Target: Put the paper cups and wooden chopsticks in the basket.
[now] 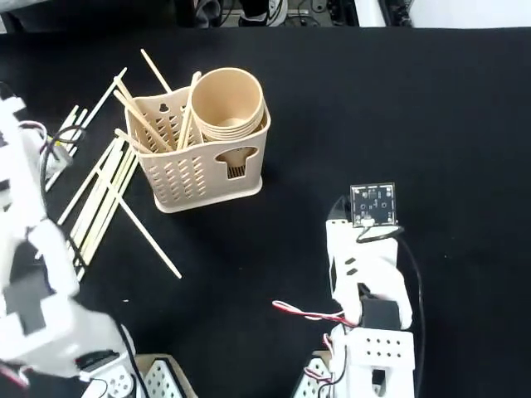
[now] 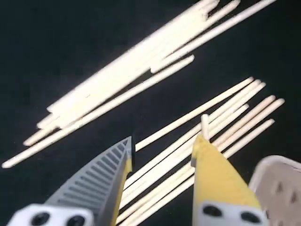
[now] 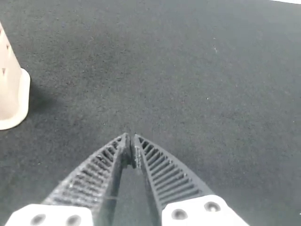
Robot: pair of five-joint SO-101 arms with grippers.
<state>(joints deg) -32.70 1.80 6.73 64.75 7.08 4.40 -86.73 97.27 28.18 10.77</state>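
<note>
The cups [image 1: 228, 104] sit stacked in the basket [image 1: 199, 174], at its 3 o'clock end. Several chopsticks [image 1: 137, 116] stand in the 9 o'clock end. The rest, the loose chopsticks [image 1: 99, 195], lie on the counter [image 1: 415, 124] at the basket's 9 o'clock. Most have their long axes running from about 1 to 7 o'clock. One stray stick [image 1: 149, 236] crosses them from 11 to 5 o'clock.

The left end effector [image 2: 165, 139] hangs right over that pile with its jaws spread and pinching nothing. A few sticks pass under the gap between them. They run slantwise to the jaws, nearer the closing line than square to it. A clean pinch probably calls for a wrist turn first, so that the jaws close across the sticks. A corner of the basket shows just beside one jaw, so the carry should be short.

The right end effector [image 3: 129, 139] rests at the basket's 4 o'clock, well apart from the loose chopsticks, with the basket between. Its jaws are pressed together on nothing. The left arm is clearly the nearer one for what remains.
</note>
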